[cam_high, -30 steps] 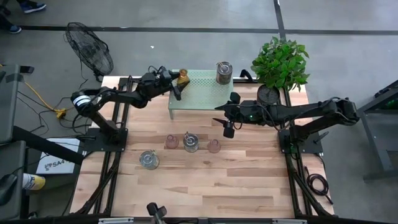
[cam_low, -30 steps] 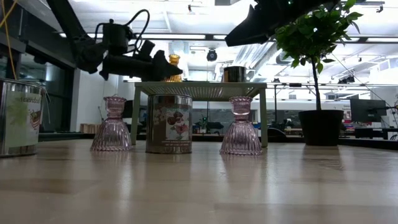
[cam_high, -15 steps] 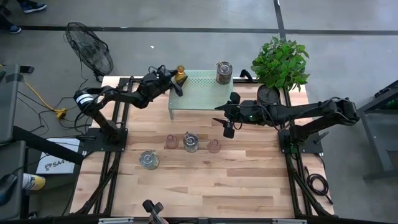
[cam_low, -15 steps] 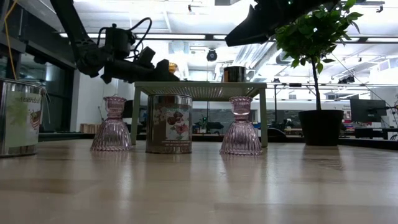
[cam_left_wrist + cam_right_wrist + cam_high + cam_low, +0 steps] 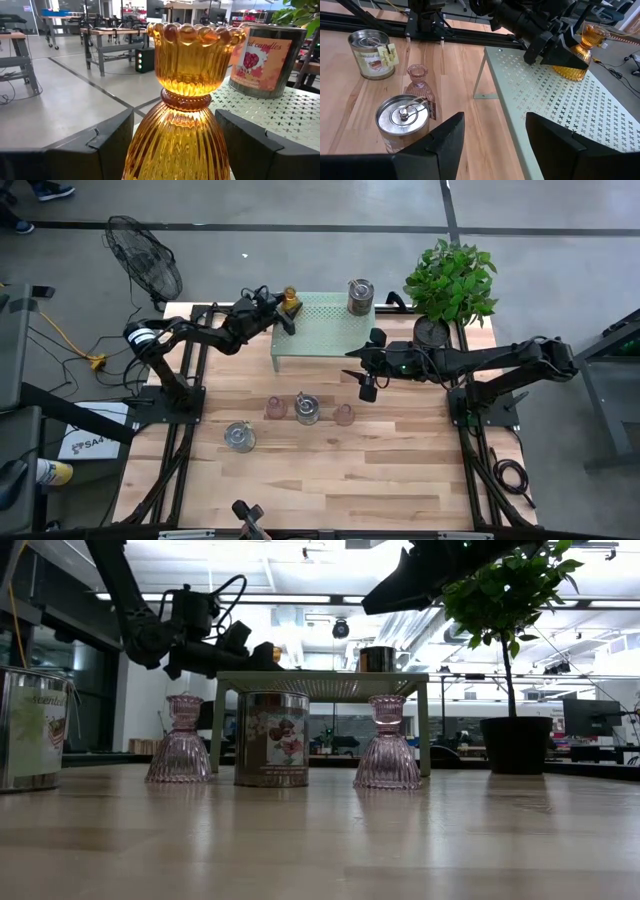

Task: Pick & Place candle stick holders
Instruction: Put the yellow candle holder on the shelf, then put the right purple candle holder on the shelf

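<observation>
Amber glass holder [image 5: 192, 95]: ribbed, rigid, likely fragile and slick; grasp at narrow waist. Left tool [image 5: 283, 312] fingers flank base, contact unclear; right tool [image 5: 366, 386] open, empty.
</observation>
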### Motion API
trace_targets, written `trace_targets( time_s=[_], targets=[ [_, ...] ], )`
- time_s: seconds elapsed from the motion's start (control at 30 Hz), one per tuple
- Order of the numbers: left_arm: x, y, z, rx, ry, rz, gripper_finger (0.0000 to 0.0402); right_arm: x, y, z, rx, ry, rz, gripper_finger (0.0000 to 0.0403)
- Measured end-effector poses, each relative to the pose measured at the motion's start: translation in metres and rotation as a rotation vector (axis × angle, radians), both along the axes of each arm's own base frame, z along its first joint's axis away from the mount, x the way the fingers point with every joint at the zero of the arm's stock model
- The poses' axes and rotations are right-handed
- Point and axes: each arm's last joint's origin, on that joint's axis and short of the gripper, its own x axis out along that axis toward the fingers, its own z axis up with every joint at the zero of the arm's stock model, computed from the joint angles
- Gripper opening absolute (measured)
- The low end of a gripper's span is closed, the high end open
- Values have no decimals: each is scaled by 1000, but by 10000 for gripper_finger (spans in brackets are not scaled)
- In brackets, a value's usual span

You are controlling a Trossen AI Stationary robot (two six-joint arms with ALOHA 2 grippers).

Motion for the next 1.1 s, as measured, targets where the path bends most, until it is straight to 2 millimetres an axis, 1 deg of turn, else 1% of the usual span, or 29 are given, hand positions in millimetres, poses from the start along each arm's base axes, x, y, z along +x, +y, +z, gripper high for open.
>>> trace_targets(
  time_s=[0.5, 0.6, 0.77, 0.9, 1.0, 1.1],
  targets=[
    [0, 0, 0, -1, -2, 0, 269, 0, 0, 0, 0, 0, 0, 207],
    [0, 0, 0, -12, -11, -1, 288, 0, 0, 0, 0, 0, 0, 206],
    [0, 0, 0, -22, -21, -14, 346, 0, 0, 0, 0, 5, 0, 206],
    [1, -2, 0, -18, -21, -65, 385, 0, 0, -1, 0, 8, 0, 206],
    [1, -2, 0, -10, -19, -89, 397, 0, 0, -1, 1, 8, 0, 207],
    [0, -3, 3, 0, -9, -89, 398, 0, 0, -1, 2, 8, -1, 206]
  ],
)
